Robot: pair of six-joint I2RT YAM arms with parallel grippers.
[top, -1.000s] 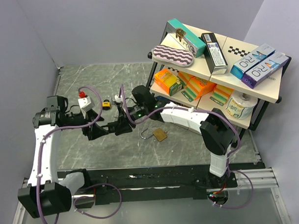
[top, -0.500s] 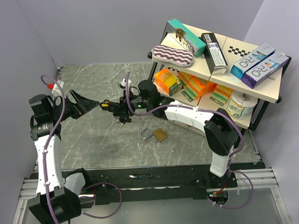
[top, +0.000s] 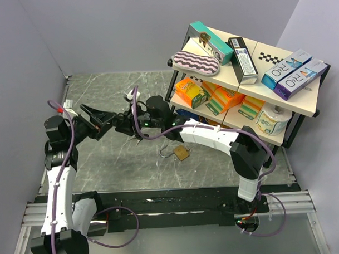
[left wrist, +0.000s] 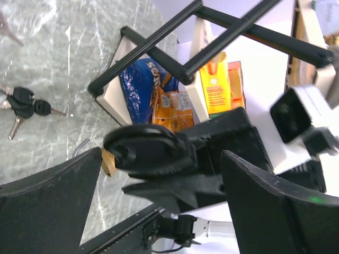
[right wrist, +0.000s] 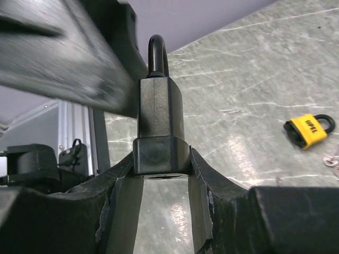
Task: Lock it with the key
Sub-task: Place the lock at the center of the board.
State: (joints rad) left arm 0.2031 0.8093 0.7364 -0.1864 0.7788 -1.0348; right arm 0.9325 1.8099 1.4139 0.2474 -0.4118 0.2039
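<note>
**A:** Right wrist view: where's the black padlock point(right wrist: 160, 124)?
**B:** Clamped in the right tool point(right wrist: 161, 165), held above the desk point(top: 104, 157).
**A:** And the left tool point(left wrist: 161, 159)?
**B:** Fingers wide apart, empty, just beside the padlock. The keys point(left wrist: 21, 102) lie on the desk, apart from both.

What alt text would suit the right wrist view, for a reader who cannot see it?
The right hand grips a black padlock by its base between two fingers, with the shackle pointing up. Behind it, a small yellow padlock lies on the grey marble table at the right, and a blurred dark bar crosses the upper left.
</note>
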